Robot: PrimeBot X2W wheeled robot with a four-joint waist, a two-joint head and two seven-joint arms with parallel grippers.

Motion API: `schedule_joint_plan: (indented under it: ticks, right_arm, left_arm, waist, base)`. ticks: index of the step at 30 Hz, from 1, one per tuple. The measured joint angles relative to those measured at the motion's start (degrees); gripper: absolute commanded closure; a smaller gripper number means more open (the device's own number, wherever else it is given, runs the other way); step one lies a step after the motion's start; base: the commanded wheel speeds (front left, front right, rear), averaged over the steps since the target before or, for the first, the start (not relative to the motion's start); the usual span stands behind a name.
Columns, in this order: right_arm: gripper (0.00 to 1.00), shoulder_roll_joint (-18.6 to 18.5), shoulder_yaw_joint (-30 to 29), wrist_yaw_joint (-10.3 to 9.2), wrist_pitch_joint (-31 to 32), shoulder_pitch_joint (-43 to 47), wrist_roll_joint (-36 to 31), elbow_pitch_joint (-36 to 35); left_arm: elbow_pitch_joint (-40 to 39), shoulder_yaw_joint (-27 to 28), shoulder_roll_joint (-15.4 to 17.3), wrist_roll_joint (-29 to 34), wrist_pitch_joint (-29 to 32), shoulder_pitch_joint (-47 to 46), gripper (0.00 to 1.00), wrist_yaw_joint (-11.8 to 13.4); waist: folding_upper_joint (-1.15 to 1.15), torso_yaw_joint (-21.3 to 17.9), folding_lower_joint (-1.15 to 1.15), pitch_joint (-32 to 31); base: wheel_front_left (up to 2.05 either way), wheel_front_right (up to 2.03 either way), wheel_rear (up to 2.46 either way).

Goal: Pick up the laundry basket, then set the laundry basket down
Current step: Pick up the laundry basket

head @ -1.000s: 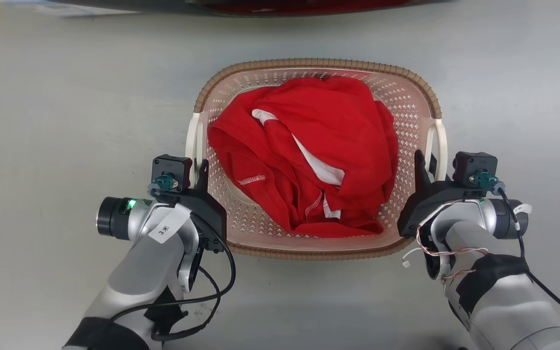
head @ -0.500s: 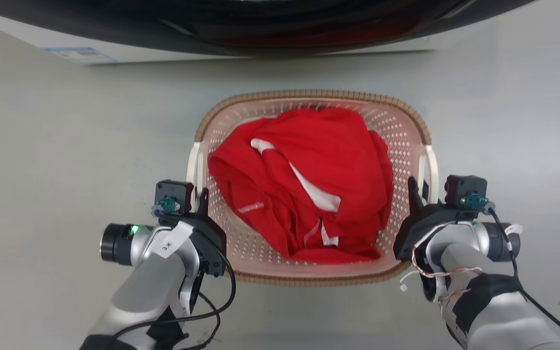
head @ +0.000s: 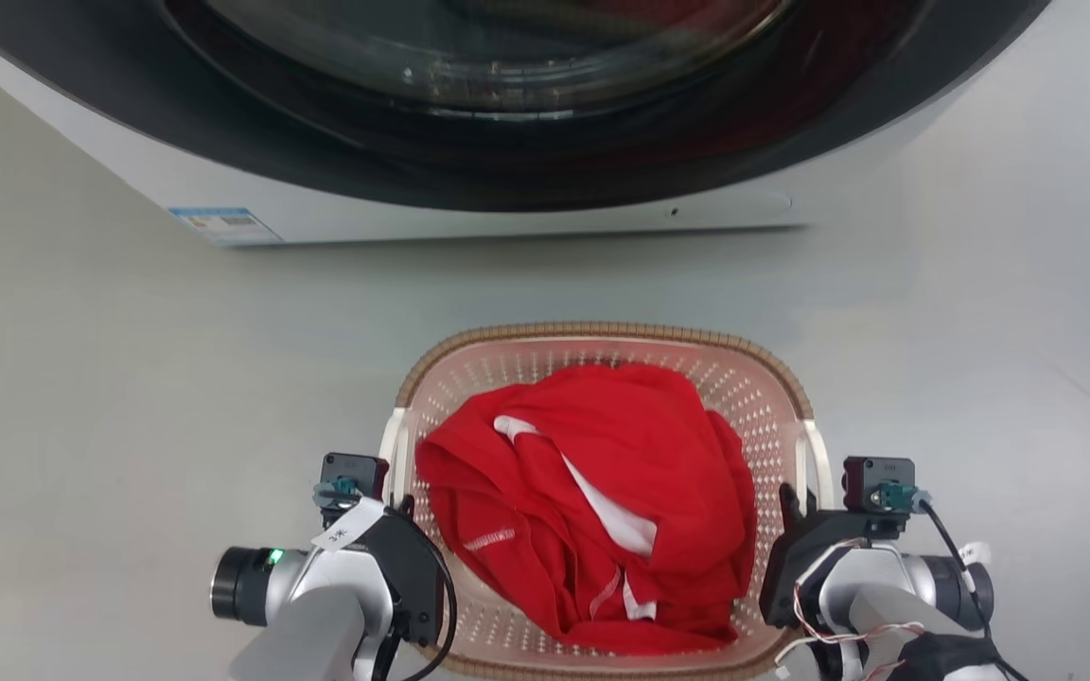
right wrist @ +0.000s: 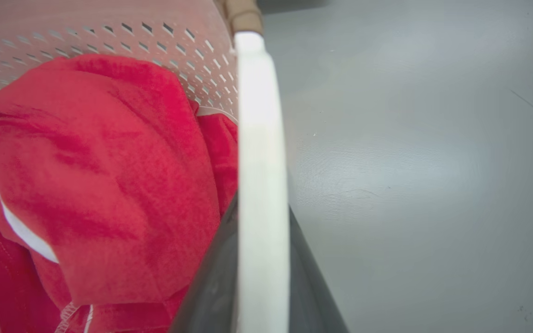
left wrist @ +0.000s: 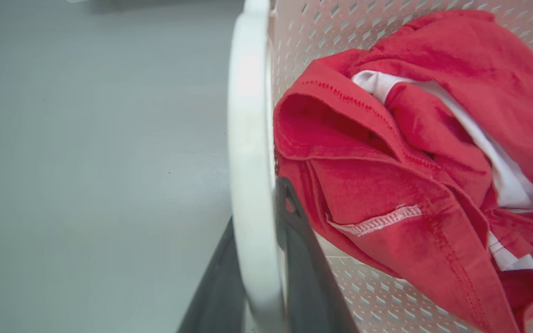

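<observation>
The laundry basket (head: 602, 334), pale pink and perforated with a brown woven-look rim, sits low in the head view on the grey floor, holding a red and white garment (head: 592, 492). My left gripper (head: 400, 508) is shut on the basket's white left handle (left wrist: 248, 138), one dark finger (left wrist: 306, 273) on each side of it. At the other side, my right gripper (head: 788, 499) is shut on the white right handle (right wrist: 258, 138), with its fingers (right wrist: 213, 277) flanking the loop. I cannot tell whether the basket's base touches the floor.
A white washer (head: 507, 203) with a large dark round door (head: 507, 85) stands just beyond the basket. Bare grey floor (head: 110, 397) spreads to both sides and between basket and washer.
The whole head picture has shifted: the washer has come into view at the top, and the basket with both grippers sits lower and smaller. Both grippers keep their hold on the handles.
</observation>
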Motion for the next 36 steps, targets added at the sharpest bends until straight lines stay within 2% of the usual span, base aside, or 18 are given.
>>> schedule_joint_plan:
  ticks: [20, 36]
  right_arm:
    - [1.0, 0.21, 6.59, -0.04, 5.46, 10.17, 7.21, -1.44]
    - [1.0, 0.44, 11.47, -0.08, 7.81, 18.43, 12.57, -2.13]
  left_arm:
    - [3.33, -2.52, -0.03, -4.08, 4.11, 9.65, 1.0, -1.43]
    - [4.52, -5.21, 0.04, -5.93, 6.21, 17.28, 1.0, -1.53]
  waist:
    - [-0.01, 0.91, 0.0, -17.02]
    - [-0.01, 0.62, 0.0, -30.06]
  base:
    - [0.0, 0.0, 0.0]
    - [0.0, 0.0, 0.0]
